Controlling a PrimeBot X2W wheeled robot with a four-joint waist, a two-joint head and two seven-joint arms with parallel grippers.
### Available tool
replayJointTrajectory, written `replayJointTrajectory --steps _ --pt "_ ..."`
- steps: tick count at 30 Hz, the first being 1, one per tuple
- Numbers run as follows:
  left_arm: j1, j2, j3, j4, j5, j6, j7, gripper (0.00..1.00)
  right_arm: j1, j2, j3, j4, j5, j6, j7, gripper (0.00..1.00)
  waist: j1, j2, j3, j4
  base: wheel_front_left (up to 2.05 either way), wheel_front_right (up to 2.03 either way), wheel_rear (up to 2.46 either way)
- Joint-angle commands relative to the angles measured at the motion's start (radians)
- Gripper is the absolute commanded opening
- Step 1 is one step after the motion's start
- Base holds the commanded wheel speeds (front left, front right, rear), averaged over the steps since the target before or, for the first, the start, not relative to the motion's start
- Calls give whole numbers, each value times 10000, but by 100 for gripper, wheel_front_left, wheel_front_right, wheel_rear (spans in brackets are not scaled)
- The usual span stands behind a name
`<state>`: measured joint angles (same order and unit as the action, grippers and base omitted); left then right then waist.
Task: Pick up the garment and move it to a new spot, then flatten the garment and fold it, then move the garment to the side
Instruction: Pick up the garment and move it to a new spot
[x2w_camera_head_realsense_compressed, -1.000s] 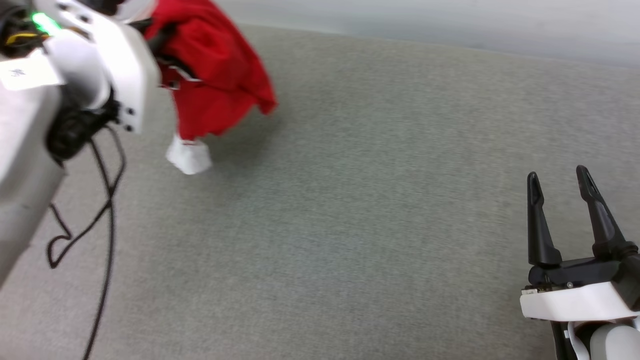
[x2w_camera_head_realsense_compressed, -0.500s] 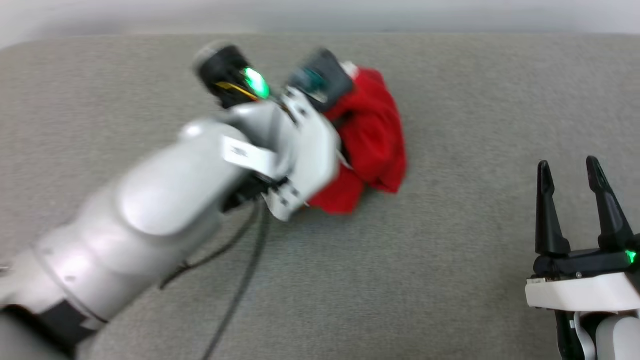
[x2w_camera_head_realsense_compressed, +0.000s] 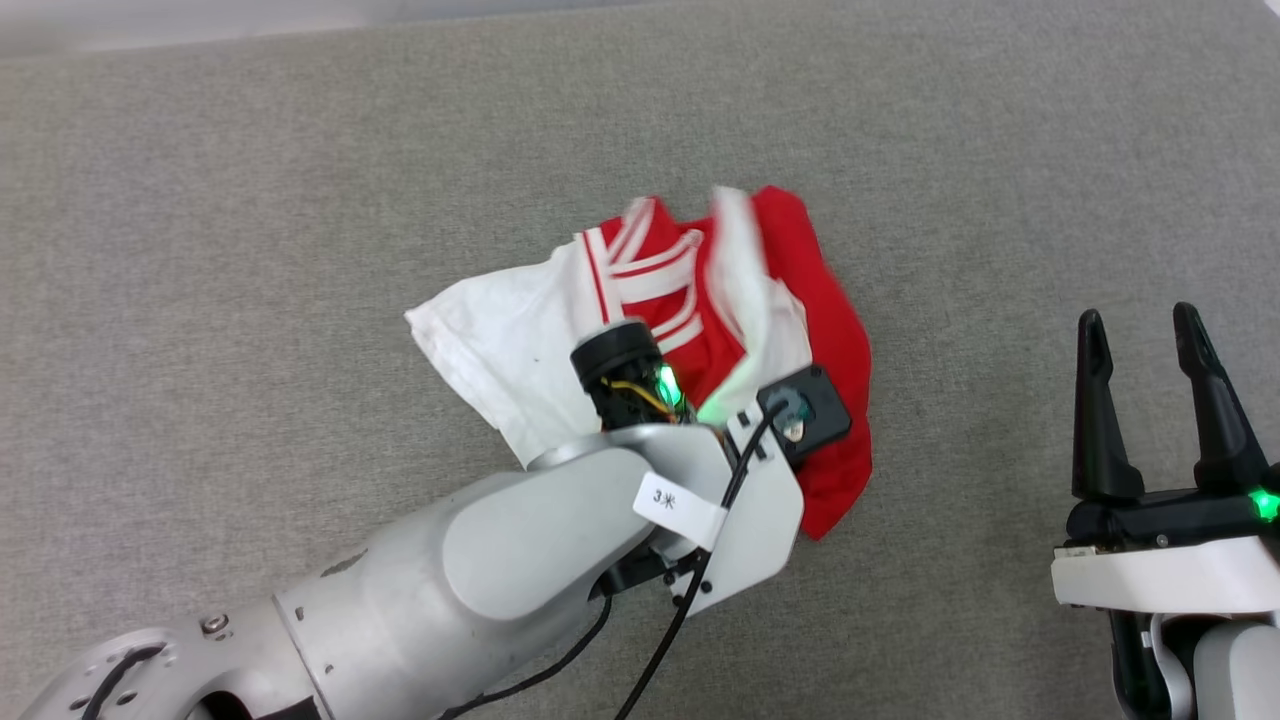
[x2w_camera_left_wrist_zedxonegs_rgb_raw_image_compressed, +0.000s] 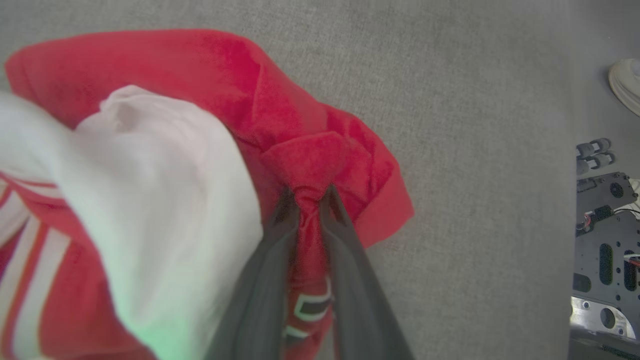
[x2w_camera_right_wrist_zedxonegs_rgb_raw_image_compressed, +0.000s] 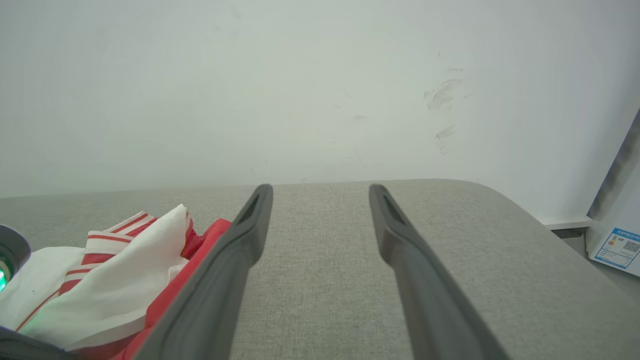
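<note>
The right gripper (x2w_camera_head_realsense_compressed: 1137, 320) hovers at the near right with fingers spread apart, the left gripper (x2w_camera_left_wrist_zedxonegs_rgb_raw_image_compressed: 308, 196) is pinched on a red fold of the garment (x2w_camera_head_realsense_compressed: 835, 330), bunched mid-way across the grey pad (x2w_camera_head_realsense_compressed: 300, 200), with a white wall (x2w_camera_right_wrist_zedxonegs_rgb_raw_image_compressed: 320, 90) beyond.

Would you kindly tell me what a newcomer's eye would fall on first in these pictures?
The crumpled red-and-white garment in the middle of the grey padded surface draws the eye first. The left pincer is shut on a bunch of its red cloth, its pale arm stretched from the head view's lower left. The right pincer stands open at the lower right, apart from the cloth.
</note>
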<state>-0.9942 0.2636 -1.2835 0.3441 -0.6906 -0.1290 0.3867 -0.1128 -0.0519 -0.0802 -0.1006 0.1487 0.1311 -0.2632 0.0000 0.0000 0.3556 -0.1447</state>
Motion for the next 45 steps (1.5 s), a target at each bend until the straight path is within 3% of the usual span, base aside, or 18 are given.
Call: replayJointTrajectory --steps 1,5,6,7,13,17,22,28,35,40,45 --pt "-48 18 48 -3 85 1 33 0 -153 29 4 -1 17 -7 -24 100 0 0 56 -51 0 0 0" --pt "291 -3 29 154 296 1 -149 0 -89 29 -52 24 -26 -7 -24 100 0 0 31 3 0 0 0" --pt "214 -25 32 242 278 1 -398 44 -52 29 -67 42 -55 -7 -24 100 0 0 -30 53 0 0 0" --pt "77 -50 35 379 274 1 -745 100 -11 30 -75 67 -86 -7 -24 100 0 0 -108 105 0 0 0" --pt "-33 -505 537 1322 337 215 -3346 100 347 30 -59 179 -236 -7 -24 100 0 0 -865 493 0 0 0" --pt "228 -755 957 1579 472 788 -4773 100 630 30 -52 260 -348 -7 -24 100 0 0 -1432 794 0 0 0" --pt "762 -637 1550 1515 490 1717 -6003 100 976 27 -16 369 -384 -7 -24 100 0 0 -2037 1129 0 0 0" --pt "1940 -9 2728 871 584 3167 -6506 100 1362 29 -15 493 -315 -7 -24 100 0 0 -2592 1418 0 0 0" --pt "4227 860 4944 -1188 1933 4781 -6517 100 1572 27 -48 606 -296 -7 -24 100 0 0 -2925 1690 0 0 0" --pt "6033 1068 6469 -2186 2744 5398 -6520 100 1744 27 -97 719 -202 -7 -24 100 0 0 -3129 1858 0 0 0" --pt "7579 918 7878 -2850 3436 5602 -6521 100 1847 27 -90 880 -99 -7 -24 100 0 0 -3306 1989 0 0 0"
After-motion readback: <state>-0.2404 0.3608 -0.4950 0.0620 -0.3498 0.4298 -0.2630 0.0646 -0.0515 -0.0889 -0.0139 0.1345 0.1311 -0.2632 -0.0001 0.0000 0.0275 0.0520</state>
